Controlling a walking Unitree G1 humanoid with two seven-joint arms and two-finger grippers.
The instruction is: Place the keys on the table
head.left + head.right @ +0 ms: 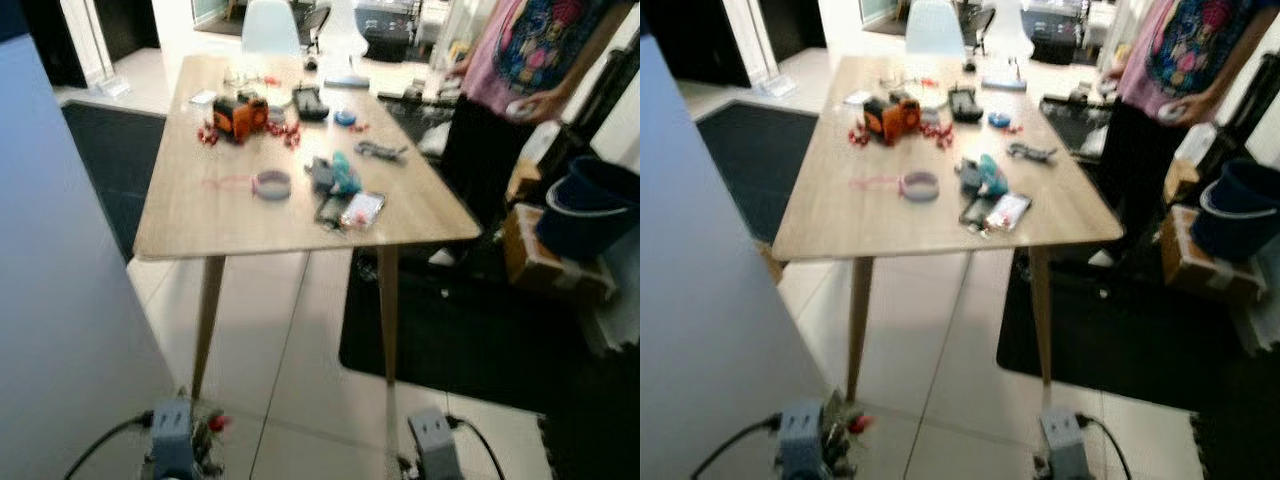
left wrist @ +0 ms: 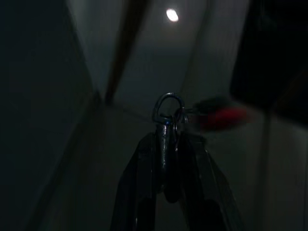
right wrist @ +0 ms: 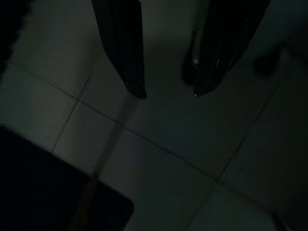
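- Two grippers hang well above the floor at the near edge of the head views, only their wrists showing there, cut off by the frame.
- Left gripper (image 2: pixel 166 139): its two black fingers are pressed together on the keys (image 2: pixel 169 113), clamping a metal ring that sticks out past the tips, with a blurred red tag hanging beside it. The wrist view is very dark, so I cannot count the keys.
- From the head, a red speck by the left wrist marks the same keys (image 1: pixel 214 424), held well above the floor, in front of the table and nearer to me than its near-left leg.
- Right gripper (image 3: pixel 168 94): its two fingers stand well apart with nothing between them, over dim floor tiles.
- One wooden table (image 1: pixel 180 225) stands ahead on slanted legs; two legs are visible, the far ones hidden.
- Clutter on the tabletop is blurred: one orange-and-black object (image 1: pixel 240 116), one pale ring (image 1: pixel 271 184), one teal item (image 1: pixel 340 175), other bits too soft to name.
- One person (image 1: pixel 520 70) stands at the far right, cut off above the chest.
- One dark bucket (image 1: pixel 590 205) sits to the right of the table.
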